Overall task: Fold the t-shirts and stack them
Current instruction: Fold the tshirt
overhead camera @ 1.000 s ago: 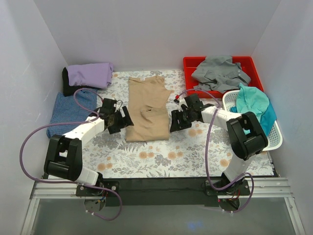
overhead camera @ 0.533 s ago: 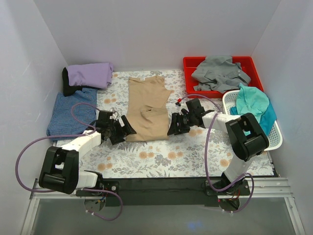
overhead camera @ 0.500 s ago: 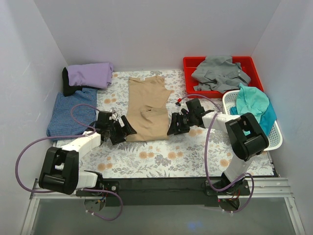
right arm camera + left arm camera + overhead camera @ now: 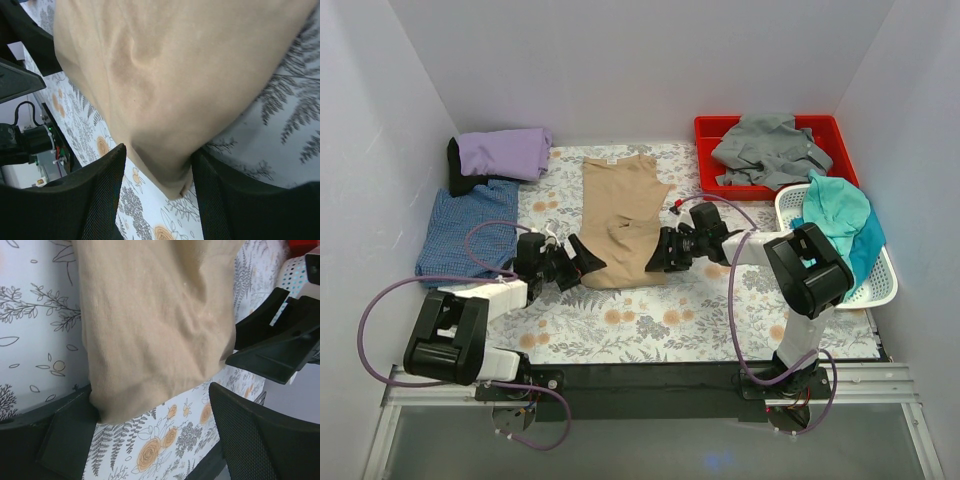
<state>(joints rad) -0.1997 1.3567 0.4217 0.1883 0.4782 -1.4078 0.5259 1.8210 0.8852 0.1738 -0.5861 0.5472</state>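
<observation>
Both arms have closed in on the bottom hem of the tan t-shirt (image 4: 620, 215) over the last second. My left gripper (image 4: 582, 262) has slid down from beside the shirt's left edge to its lower left corner. My right gripper (image 4: 662, 254) has come in from the right to the lower right corner. The shirt has not shifted. It lies partly folded in the middle of the floral table cover (image 4: 650, 320), neck toward the back wall.

From the left wrist camera I see the jaws spread wide. The shirt's corner lies in the gap between them, and its hem touches the near finger (image 4: 65, 435). The other finger (image 4: 260, 440) stands clear of the cloth.

From the right wrist camera the jaws are also apart and straddle the opposite corner. The cloth reaches both fingers (image 4: 95, 200) but is not squeezed flat.

The other shirts sit around the edges:
- The lavender t-shirt (image 4: 505, 152) is folded at the back left, on top of a black cloth (image 4: 458, 172).
- The blue t-shirt (image 4: 460, 230) lies flat just in front of it, along the left wall.
- The grey t-shirt (image 4: 770, 148) is crumpled in the red bin (image 4: 708, 128) at the back right.
- The teal t-shirt (image 4: 835, 208) is heaped in the white basket (image 4: 880, 290), beside the right arm.
</observation>
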